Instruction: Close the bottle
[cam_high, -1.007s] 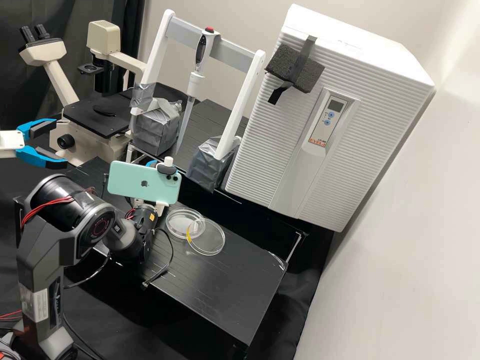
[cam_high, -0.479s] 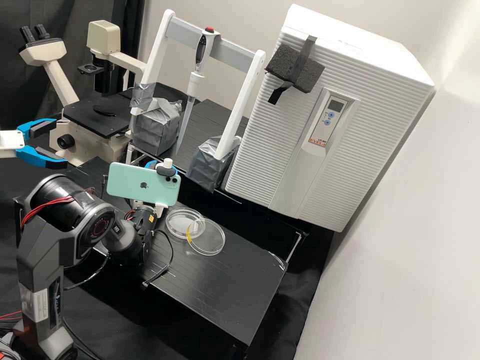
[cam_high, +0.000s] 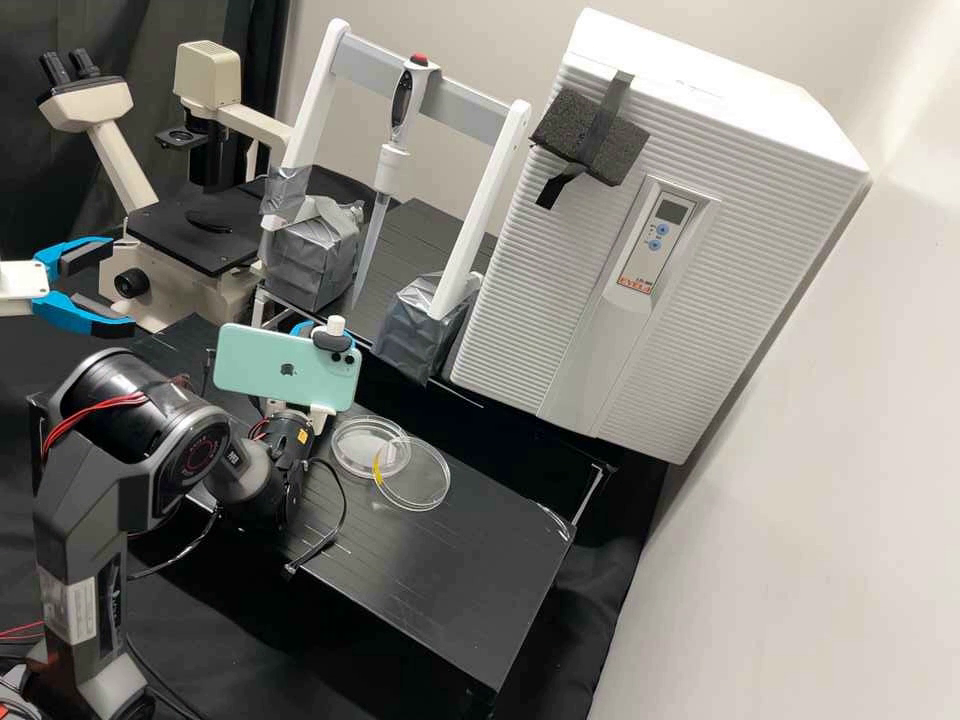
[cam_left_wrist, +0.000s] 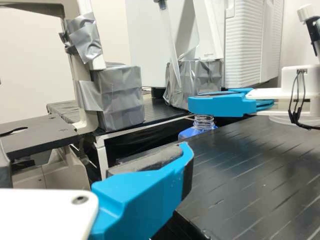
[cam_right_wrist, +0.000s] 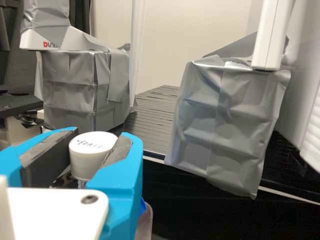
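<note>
Your right pincer (cam_right_wrist: 95, 139) grips the white cap (cam_right_wrist: 91, 150) above the open bottle (cam_left_wrist: 202, 125).
Your left pincer (cam_high: 108, 285) hangs open, off the bench's (cam_high: 450, 560) left edge.

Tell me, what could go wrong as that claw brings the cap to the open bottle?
The cap, pinched in the right gripper, could land tilted on the threaded neck of the bottle and jam. The left gripper hangs open away from the bottle, so a push or twist might tip or spin it.
</note>
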